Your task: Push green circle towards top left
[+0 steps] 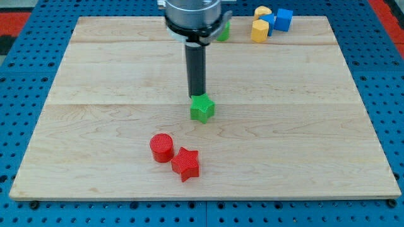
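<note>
A green block (224, 33), probably the green circle, peeks out at the view's top behind the arm's housing and is mostly hidden. My tip (197, 96) sits near the board's middle, far below that block. It touches or nearly touches the top edge of a green star (202, 109).
A red cylinder (161, 147) and a red star (186, 164) lie together at the lower middle of the wooden board (95, 94). Two yellow blocks (259, 29) and two blue blocks (284, 19) cluster at the top right, beside the green block.
</note>
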`<action>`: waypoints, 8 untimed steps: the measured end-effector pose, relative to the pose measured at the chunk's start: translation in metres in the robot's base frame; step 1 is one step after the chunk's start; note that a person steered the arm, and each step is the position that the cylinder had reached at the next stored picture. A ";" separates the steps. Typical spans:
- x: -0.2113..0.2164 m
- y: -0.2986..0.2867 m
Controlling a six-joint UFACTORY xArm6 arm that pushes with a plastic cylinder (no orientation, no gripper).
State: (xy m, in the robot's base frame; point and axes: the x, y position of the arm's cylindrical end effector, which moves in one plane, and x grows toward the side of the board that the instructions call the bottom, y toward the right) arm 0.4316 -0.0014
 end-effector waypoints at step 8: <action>-0.162 0.073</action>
State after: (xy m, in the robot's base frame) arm 0.2700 0.0714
